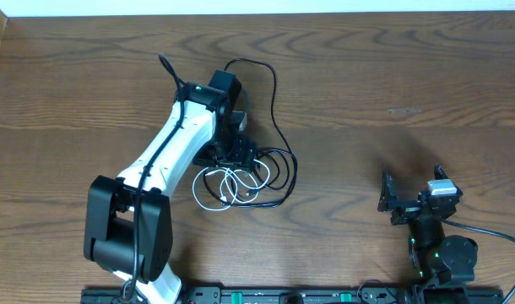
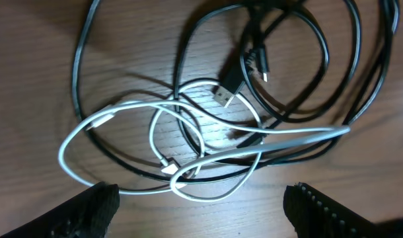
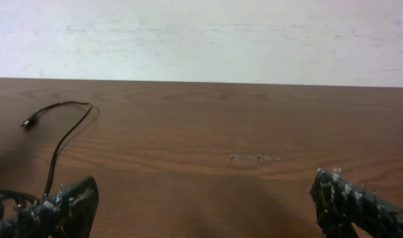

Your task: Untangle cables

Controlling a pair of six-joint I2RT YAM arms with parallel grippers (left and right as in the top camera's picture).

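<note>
My left pincer (image 2: 201, 193) is released, its two dark fingers (image 2: 89, 208) spread wide at the near edge of the wrist view with nothing clamped between them. Overhead, the left pincer (image 1: 232, 145) hangs over the far side of the tangle (image 1: 241, 173). Just beyond the fingertips lies the one white cord (image 2: 102, 119), coiled in several overlapping loops, with a small white plug (image 2: 167, 166) near the middle of the knot. Woven through it are the black cords (image 2: 75, 66). I count three black plugs, a metal-tipped one (image 2: 226, 91) and a smaller one (image 2: 259, 65) in the tangle and another at the end of the far strand, and take that as two cords, though the loops cross so often that I cannot trace either end to end. The tangle sits on the wooden table (image 1: 367, 76) left of centre, partly covered by the left arm (image 1: 169, 148), and one black strand (image 1: 274, 93) swings out toward the far side. My right pincer (image 1: 412, 186) sits well apart at the near right, likewise released and empty. Its own view shows a single black cord end (image 3: 30, 122) at the far left, the rest cut off by the frame.
</note>
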